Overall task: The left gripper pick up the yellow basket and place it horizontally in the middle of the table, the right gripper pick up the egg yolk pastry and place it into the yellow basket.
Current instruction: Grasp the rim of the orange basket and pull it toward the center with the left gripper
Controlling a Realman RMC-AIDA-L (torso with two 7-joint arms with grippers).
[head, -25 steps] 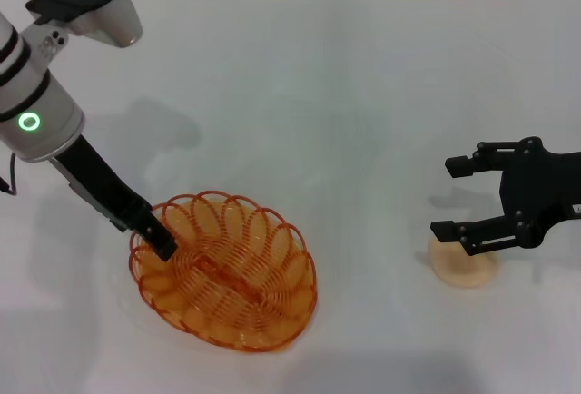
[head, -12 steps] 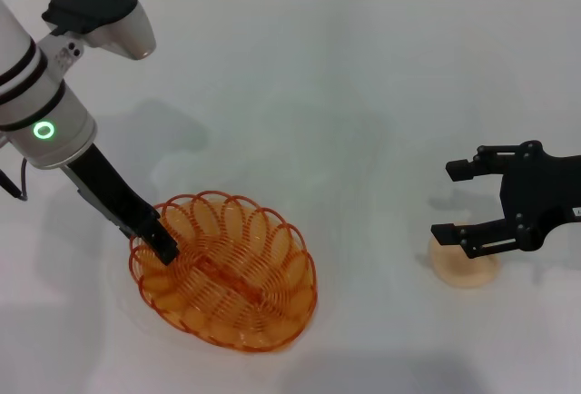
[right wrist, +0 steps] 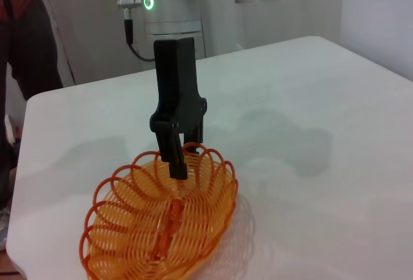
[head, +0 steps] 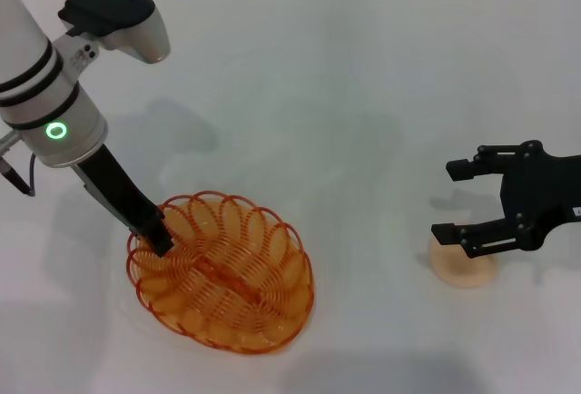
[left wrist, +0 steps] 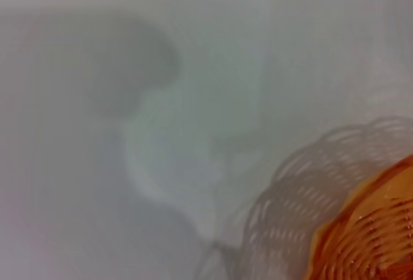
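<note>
White surface (head: 345,94) is carrying the basket (head: 222,271), which the left pincer (head: 156,239), closing on its rim, is nudging slightly; right pincer (head: 465,201) is waiting open over the pastry (head: 463,264).

The left hand (head: 156,238) (closing on the rim of the yellow basket (head: 221,271)) sits slightly farther from the robot than a second ago, its arm swung rightward, and the basket is nudged a little leftward.
</note>
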